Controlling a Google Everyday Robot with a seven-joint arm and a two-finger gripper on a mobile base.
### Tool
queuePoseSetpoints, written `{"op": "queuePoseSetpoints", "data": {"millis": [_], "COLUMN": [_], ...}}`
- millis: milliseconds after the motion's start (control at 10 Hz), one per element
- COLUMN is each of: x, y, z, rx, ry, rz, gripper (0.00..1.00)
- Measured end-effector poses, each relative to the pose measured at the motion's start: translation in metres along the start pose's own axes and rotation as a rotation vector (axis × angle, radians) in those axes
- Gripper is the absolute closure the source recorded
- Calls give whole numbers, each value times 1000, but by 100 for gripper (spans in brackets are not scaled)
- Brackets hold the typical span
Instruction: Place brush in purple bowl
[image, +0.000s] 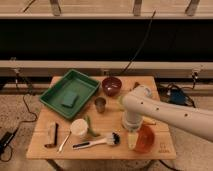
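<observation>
my gripper (132, 141) hangs low, well in front of the purple bowl (111, 85) and a little to its right, close to the near edge of the wooden table (42, 150). its fingers stand spread wide and hold nothing. my white arm (165, 117) comes in from the right and crosses the table in front of the purple bowl, covering much of that side.

the brush (96, 143) lies flat on the table, well in front of the purple bowl and slightly to its left, almost parallel to the near edge. its bristle head points right, just beside my gripper, though i cannot tell if they touch; its dark handle end points left.

the purple bowl sits upright by the far edge of the table, apart from its neighbours. the green tray (82, 84) lies to the left of the purple bowl, holding a green sponge (70, 99). the small metal cup (100, 104) stands just in front of the purple bowl and a shade left — though the tray's corner is nearer to its rim.

farther in front of the purple bowl, on the left, a white round lid (78, 127) rests near the brush handle. the orange bowl (147, 140) sits in front of the purple bowl on the right, right against my gripper and close to the near edge.
</observation>
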Motion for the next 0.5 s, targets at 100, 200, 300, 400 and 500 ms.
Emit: {"op": "queuePoseSetpoints", "data": {"millis": [100, 200, 300, 400, 500], "x": [-2, -6, -9, -13, -16], "y": [3, 6, 9, 11, 11], "z": [2, 5, 9, 15, 20], "rx": [-7, -8, -11, -14, -16], "ry": [-1, -7, -13, -27, -43], "rz": [4, 9, 12, 15, 17], "gripper": [20, 20, 20, 20, 20]}}
